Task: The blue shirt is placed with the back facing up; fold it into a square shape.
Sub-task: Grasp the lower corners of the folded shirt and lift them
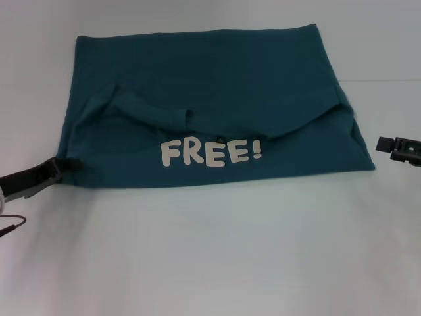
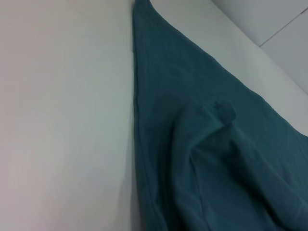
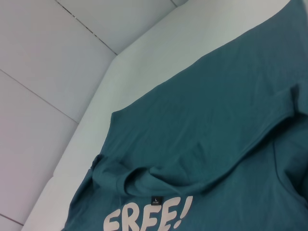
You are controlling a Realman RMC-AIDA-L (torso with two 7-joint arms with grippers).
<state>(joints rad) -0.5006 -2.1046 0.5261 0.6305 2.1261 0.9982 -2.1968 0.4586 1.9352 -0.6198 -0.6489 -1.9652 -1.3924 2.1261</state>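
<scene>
While blue shirt [image 1: 217, 108] lies folded, left pincer [image 1: 66, 166] is closing on its corner; right pincer [image 1: 388, 146] aside, state unclear.

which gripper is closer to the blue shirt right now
Left. The left gripper is at the blue shirt, touching its near left corner. The right gripper hovers off the shirt's right edge, with bare table between them.

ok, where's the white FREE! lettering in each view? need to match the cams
Head view: FREE! lettering sits centre frame, on the near folded-over part of the blue shirt.
Left wrist view: not in it; only plain shirt fabric on the table.
Right wrist view: at the bottom edge, partly cut off.
Shared landmark: the folded collar ridge above the letters.
</scene>
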